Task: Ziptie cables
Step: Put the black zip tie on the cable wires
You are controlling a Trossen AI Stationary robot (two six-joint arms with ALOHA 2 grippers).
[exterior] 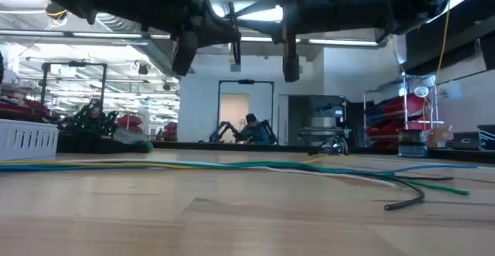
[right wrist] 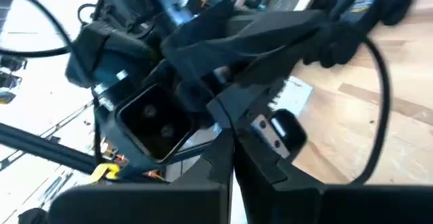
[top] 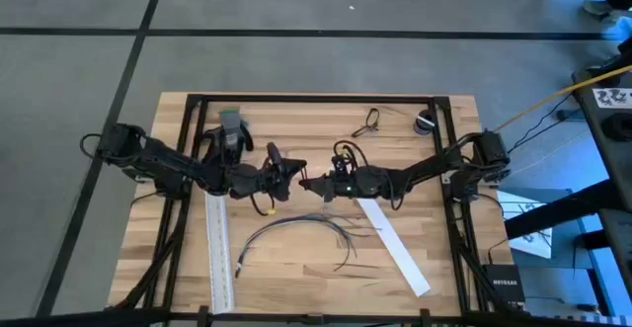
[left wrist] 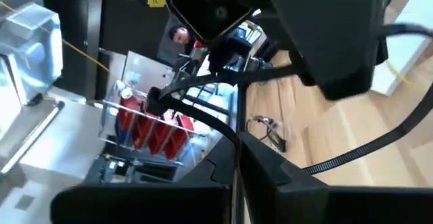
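Note:
The cables [top: 301, 226] lie on the table's near half as a loose curved bunch of thin dark wires, their ends splayed; no gripper touches them. In the low view the cables [exterior: 309, 167] run flat across the wood. Above them, at mid-table, my left gripper [top: 279, 172] and my right gripper [top: 310, 183] meet tip to tip, raised well above the wood. Both are shut on a thin black zip tie [left wrist: 352, 153]. My left gripper pinches the zip tie between its two shut fingers [left wrist: 238, 158]. One stretch [left wrist: 203, 119] runs on toward my right gripper, and the ribbed tail [left wrist: 352, 153] sticks out sideways, clear of the table. My right gripper pinches the zip tie between its shut fingers [right wrist: 233, 158], coming level from the table's right. The place of contact is hidden by the fingers and by my left gripper close in front. A thin black loop [right wrist: 380, 109] curves in the air beside it.
Two long flat white strips lie on the wood, one [top: 217, 253] near the left and one [top: 395, 246] slanting at the right. A small tangle of wire [top: 369, 121] and a round dark object [top: 425, 122] sit near the far edge. Black frame rails [top: 449, 204] border the table.

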